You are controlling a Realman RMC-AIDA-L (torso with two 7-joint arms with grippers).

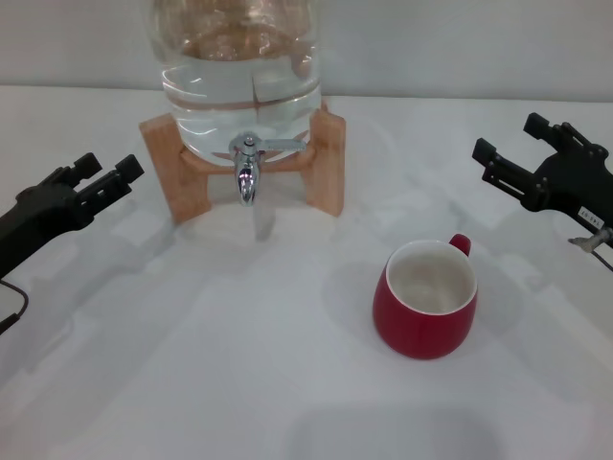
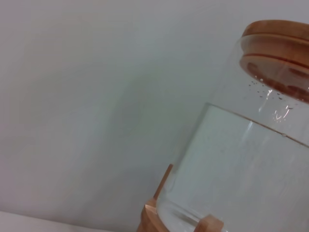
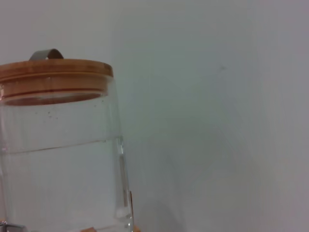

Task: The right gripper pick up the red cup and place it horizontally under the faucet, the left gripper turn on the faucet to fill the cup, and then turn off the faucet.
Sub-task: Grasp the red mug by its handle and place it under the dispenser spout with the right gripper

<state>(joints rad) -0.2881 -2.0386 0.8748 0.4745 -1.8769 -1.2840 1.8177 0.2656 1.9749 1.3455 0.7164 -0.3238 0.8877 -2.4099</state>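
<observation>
1. Red cup point(image 1: 426, 299), lower right of frame: upright on table point(image 1: 192, 383), untouched, rt of spout line.
2. Right gripper point(image 1: 513, 151), upper right: jaws parted, empty. Approach from above/side; likely grip rim opp. handle.
3. Left gripper point(image 1: 105, 172), mid left: parted, idle.
4. Faucet point(image 1: 248, 168), top ctr; wrist views show only jar lid point(image 3: 55, 77) and water level.

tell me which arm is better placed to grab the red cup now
Right. The red cup stands upright on the robot's right side of the table, its handle toward the open right gripper. The left gripper, also open, is across the table to the left of the faucet.
</observation>
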